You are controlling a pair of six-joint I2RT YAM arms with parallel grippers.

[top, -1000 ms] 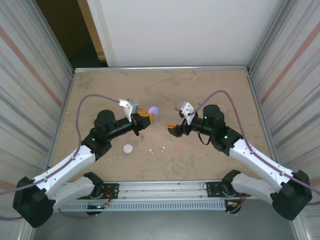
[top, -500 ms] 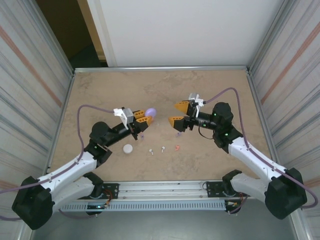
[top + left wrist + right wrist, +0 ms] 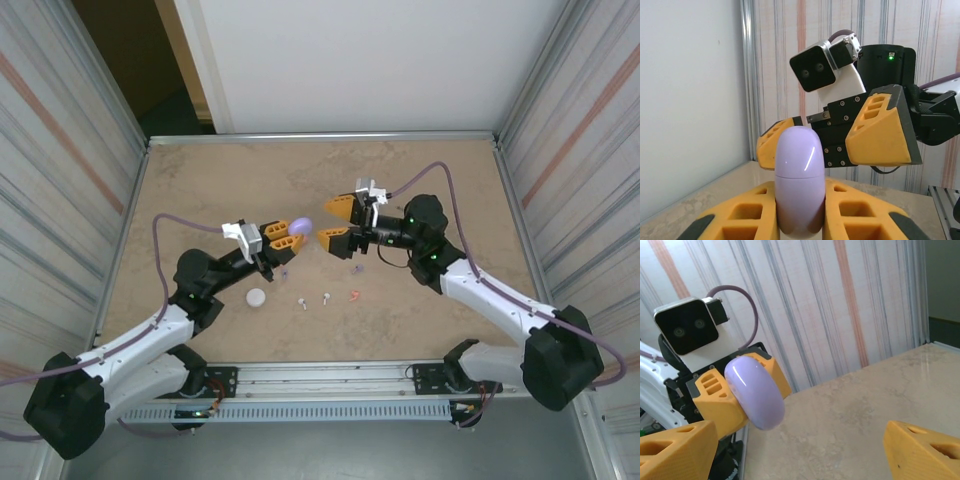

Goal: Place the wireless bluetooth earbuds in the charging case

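My left gripper (image 3: 287, 236) is shut on a closed lilac charging case (image 3: 300, 228), held upright above the table; in the left wrist view the case (image 3: 800, 185) stands pinched between both orange fingers. Just right of it, my right gripper (image 3: 335, 220) hangs open with one finger on either side of the case's far end, apart from it. The right wrist view has the case (image 3: 755, 392) ahead and to the left. Two white earbuds (image 3: 302, 303) (image 3: 326, 297), a coral one (image 3: 354, 295) and two purple ones (image 3: 357, 268) lie on the table below.
A small round white case (image 3: 256, 297) lies on the table under the left arm. Striped metal walls (image 3: 70, 180) close in both sides, and a rail (image 3: 330, 375) runs along the near edge. Both forearms reach inward from the near corners.
The right gripper has swung left and up toward the lilac case, its open fingers now facing it. The left arm has risen slightly and turned, still gripping the case.
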